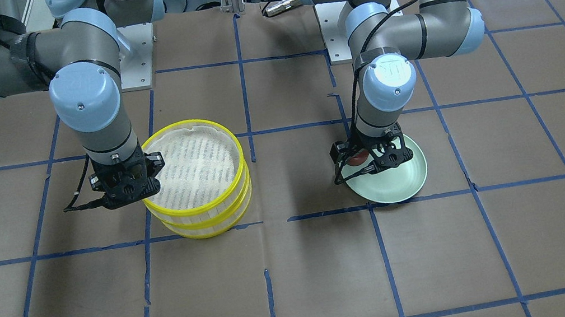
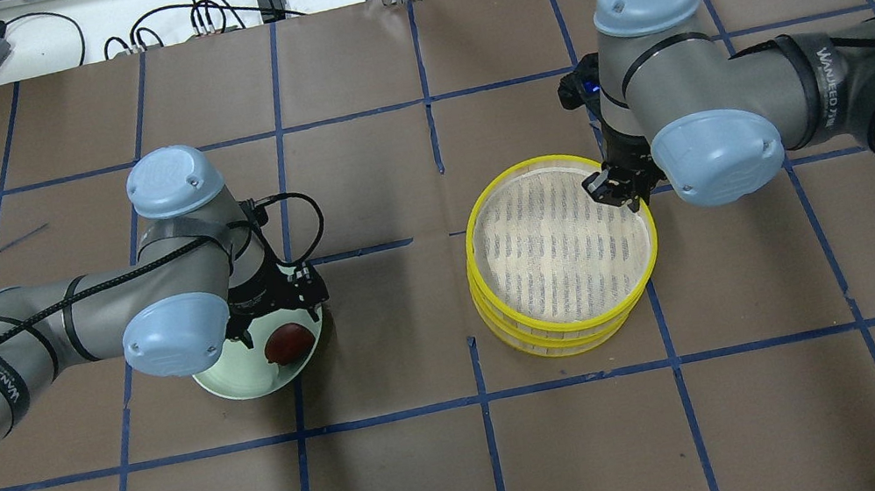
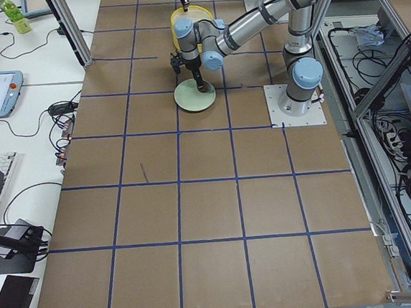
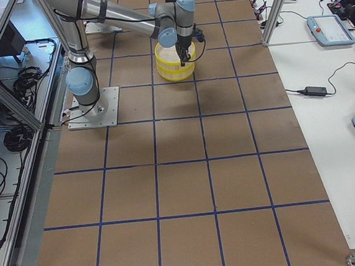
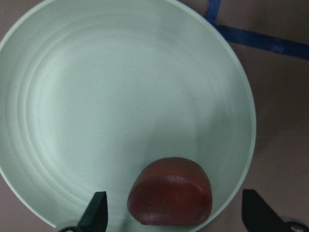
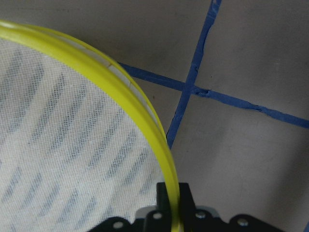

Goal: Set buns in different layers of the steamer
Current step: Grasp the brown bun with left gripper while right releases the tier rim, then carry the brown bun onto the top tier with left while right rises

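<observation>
The two steamer layers are stacked; the top layer (image 1: 237,154) (image 2: 472,231) shows an empty slatted base and sits on the lower layer (image 1: 213,221) (image 2: 561,345). My right gripper (image 1: 140,175) (image 2: 623,188) (image 6: 173,203) is shut on the top layer's yellow rim (image 6: 120,77). The reddish-brown bun (image 2: 287,342) (image 5: 170,193) lies on the pale green plate (image 2: 234,384) (image 5: 96,96). My left gripper (image 2: 279,307) (image 5: 174,210) is open, with one finger on each side of the bun. The white bun is not in view.
The brown paper table (image 1: 302,280) carries a grid of blue tape lines. The plate and the steamer stand about one grid square apart. Both arm bases (image 1: 336,31) are bolted at the robot's side of the table.
</observation>
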